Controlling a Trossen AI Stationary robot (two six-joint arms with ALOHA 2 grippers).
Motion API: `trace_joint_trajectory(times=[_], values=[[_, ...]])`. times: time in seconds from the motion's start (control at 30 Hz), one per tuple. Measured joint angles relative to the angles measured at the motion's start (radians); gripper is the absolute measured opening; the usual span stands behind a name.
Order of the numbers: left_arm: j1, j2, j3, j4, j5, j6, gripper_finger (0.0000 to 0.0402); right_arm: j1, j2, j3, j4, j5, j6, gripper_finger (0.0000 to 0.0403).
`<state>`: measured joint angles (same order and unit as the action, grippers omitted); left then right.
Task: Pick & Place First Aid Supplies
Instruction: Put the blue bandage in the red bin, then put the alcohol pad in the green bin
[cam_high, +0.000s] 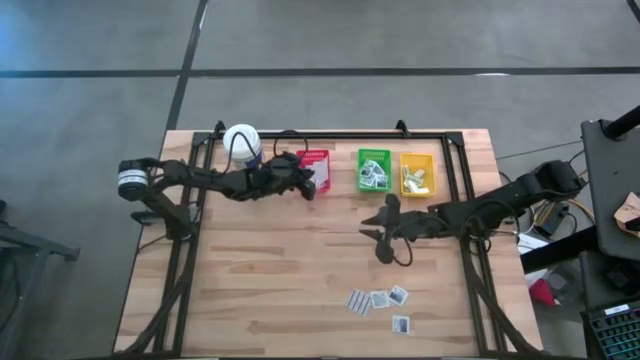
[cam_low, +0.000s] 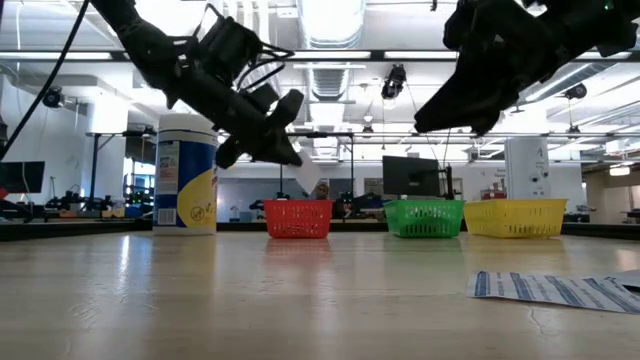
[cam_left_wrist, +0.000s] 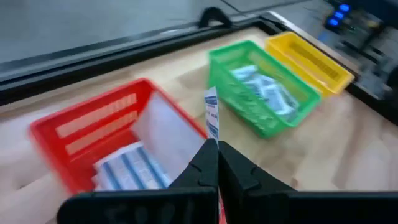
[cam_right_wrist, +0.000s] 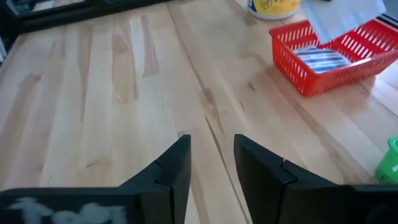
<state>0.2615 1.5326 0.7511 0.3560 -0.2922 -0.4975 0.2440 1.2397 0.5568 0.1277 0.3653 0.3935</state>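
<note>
My left gripper (cam_left_wrist: 217, 144) is shut on a small white packet with blue print (cam_left_wrist: 211, 115), one of the first aid supplies. It hangs over the red bin (cam_left_wrist: 93, 121), beside the wall that faces the green bin. Striped packets (cam_left_wrist: 130, 168) lie in the red bin. Several more packets (cam_high: 377, 298) lie flat on the table near its front edge. My right gripper (cam_right_wrist: 211, 146) hovers open over bare wood at mid-table (cam_high: 378, 235), holding nothing. My left gripper pinches one edge of the packet (cam_left_wrist: 212, 135) between its two fingertips. The fingers slant downward from the table's left. The packet sticks out past the fingertips, seen edge-on, and is lifted clear above the red bin (cam_right_wrist: 336, 56).
A green bin (cam_high: 374, 170) with packets and a yellow bin (cam_high: 417, 173) stand in a row right of the red bin at the far edge. A white canister with a yellow label (cam_high: 242, 143) stands to the left of the red bin. Bare wood lies between the bins and the loose packets.
</note>
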Motion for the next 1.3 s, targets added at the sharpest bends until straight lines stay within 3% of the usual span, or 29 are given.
trace_joint_trajectory(times=[0.2, 0.6, 0.93, 1.3], values=[[0.003, 0.000, -0.037, 0.011, -0.077, -0.053, 0.0000, 0.000, 0.021, 0.000, 0.004, 0.000, 0.000, 0.0107], [0.005, 0.091, -0.046, 0.109, -0.078, -0.065, 0.0000, 0.000, 0.021, -0.001, 0.007, -0.004, 0.000, 0.0089], [0.015, 0.092, -0.046, 0.111, -0.100, -0.057, 0.0002, 0.000, 0.021, -0.001, 0.005, -0.007, 0.000, 0.0077], [0.038, 0.088, -0.039, 0.106, -0.100, -0.054, 0.0085, 0.065, 0.018, 0.003, 0.002, -0.208, 0.000, 0.0073]])
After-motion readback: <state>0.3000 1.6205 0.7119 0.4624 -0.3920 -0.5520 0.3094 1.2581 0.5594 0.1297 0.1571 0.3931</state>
